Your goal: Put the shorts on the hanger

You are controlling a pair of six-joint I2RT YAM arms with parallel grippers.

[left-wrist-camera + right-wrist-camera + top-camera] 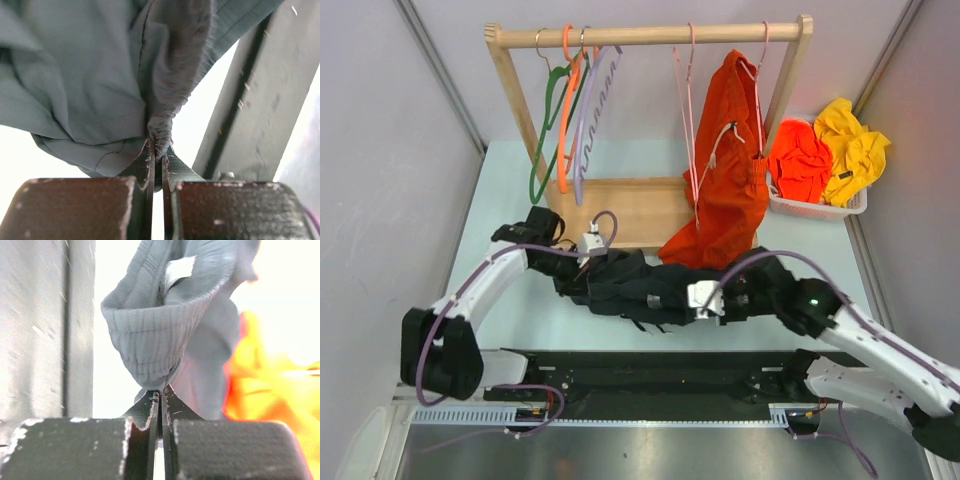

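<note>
The dark shorts (625,283) hang bunched low over the table between my two grippers, in front of the wooden rack. My left gripper (582,262) is shut on a pinched fold at their left end; the left wrist view shows that fold (161,127) between the closed jaws of the left gripper (160,152). My right gripper (698,300) is shut on their right end; the right wrist view shows the ribbed waistband (150,340) with its white label (179,267) above the right gripper (161,392). The pale-pink hanger (682,110) hangs bare on the rail, behind and above the shorts.
The wooden rack (510,90) also carries green (545,130), orange (566,110) and lilac (592,100) hangers at left, and an orange garment (725,170) on a second pink hanger at right. A white basket (820,208) holds orange and yellow clothes at far right.
</note>
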